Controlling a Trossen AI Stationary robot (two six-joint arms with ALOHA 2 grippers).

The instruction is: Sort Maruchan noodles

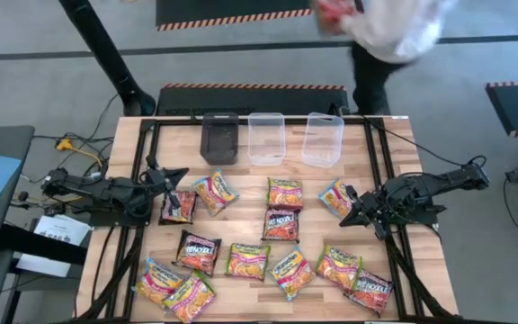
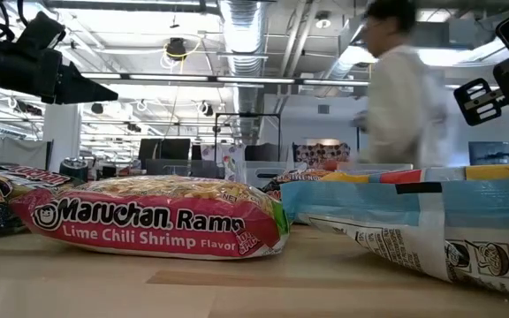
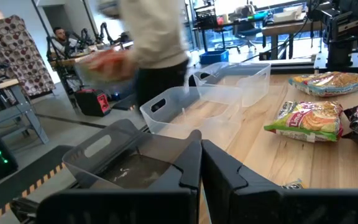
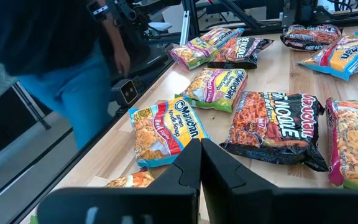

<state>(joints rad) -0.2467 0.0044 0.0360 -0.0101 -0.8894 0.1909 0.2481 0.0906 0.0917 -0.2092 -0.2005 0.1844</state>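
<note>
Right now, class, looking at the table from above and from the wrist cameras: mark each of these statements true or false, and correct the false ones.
1. Three tubs stand in a row at the table's far edge. True: a black tub and two clear tubs.
2. The clear tubs already hold noodle packets. False: both look empty.
3. The left gripper holds a packet. False: its fingers are shut on nothing, above the table's left side.
4. The packet nearest the low camera reads Lime Chili Shrimp. True.
5. A person stands beyond the table's far edge. True.
6. The right gripper is wide open. False: its fingers are shut.
</note>
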